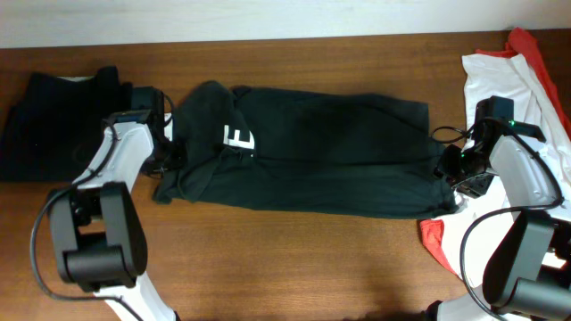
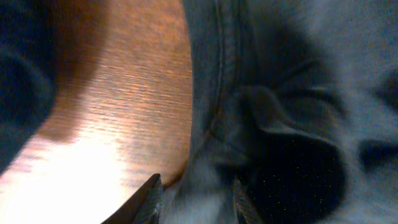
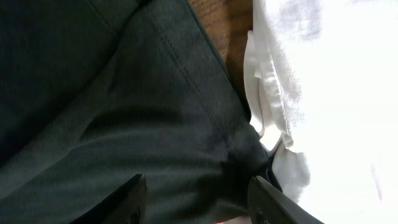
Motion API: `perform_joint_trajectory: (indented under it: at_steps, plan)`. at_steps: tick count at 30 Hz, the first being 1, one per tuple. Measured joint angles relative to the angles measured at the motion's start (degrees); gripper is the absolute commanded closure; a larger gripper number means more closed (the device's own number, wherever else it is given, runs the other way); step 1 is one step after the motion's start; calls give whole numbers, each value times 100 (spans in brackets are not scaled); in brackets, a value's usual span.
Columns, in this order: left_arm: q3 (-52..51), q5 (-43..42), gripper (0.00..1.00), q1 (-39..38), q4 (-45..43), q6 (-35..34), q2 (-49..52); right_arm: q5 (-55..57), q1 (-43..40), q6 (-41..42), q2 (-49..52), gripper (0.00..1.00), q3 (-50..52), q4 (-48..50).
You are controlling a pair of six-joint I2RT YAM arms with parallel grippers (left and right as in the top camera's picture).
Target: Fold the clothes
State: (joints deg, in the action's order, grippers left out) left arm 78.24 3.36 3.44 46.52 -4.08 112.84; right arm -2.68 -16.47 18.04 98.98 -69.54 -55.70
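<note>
A dark green garment (image 1: 312,152) with a white letter print (image 1: 238,137) lies spread across the middle of the table. My left gripper (image 1: 166,153) is at its left end. In the left wrist view the jaws (image 2: 198,202) are closing on a bunched fold of the dark garment (image 2: 273,93), just beside the bare wood. My right gripper (image 1: 455,169) is at the garment's right end. In the right wrist view its jaws (image 3: 198,202) are part open over the dark garment (image 3: 124,112) near its hem, and hold nothing.
A pile of black clothes (image 1: 53,125) lies at the far left. White clothing (image 1: 500,80) and a red piece (image 1: 434,236) lie at the right edge, and the white cloth (image 3: 323,93) touches the dark garment's hem. Bare wooden table (image 1: 294,259) runs along the front.
</note>
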Motion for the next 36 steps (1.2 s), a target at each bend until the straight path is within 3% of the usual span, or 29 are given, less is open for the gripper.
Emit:
perform_joint_trajectory:
  at_steps: [1,9,12,15,22,23,27,36]
  plan:
    - [-2,-2,100,0,-31,-15,66,-2,0,-2,0,44,0,-2]
    - [2,177,99,221,-240,-385,236,0,2,0,0,41,0,-7]
    - [22,212,100,483,151,-782,236,-2,2,-7,0,41,0,-28]
    - [26,249,100,647,743,-994,236,-2,2,-37,0,55,2,-39]
    - [26,289,99,671,1582,-1115,236,-697,26,-577,0,54,33,205]
    - [28,289,94,671,1585,-1113,236,-820,68,-691,0,54,33,310]
    - [140,313,41,671,1676,-1012,236,-1034,297,-914,0,54,44,1032]
    - [1095,420,38,669,2232,-964,22,-1099,684,-1250,345,54,44,1545]
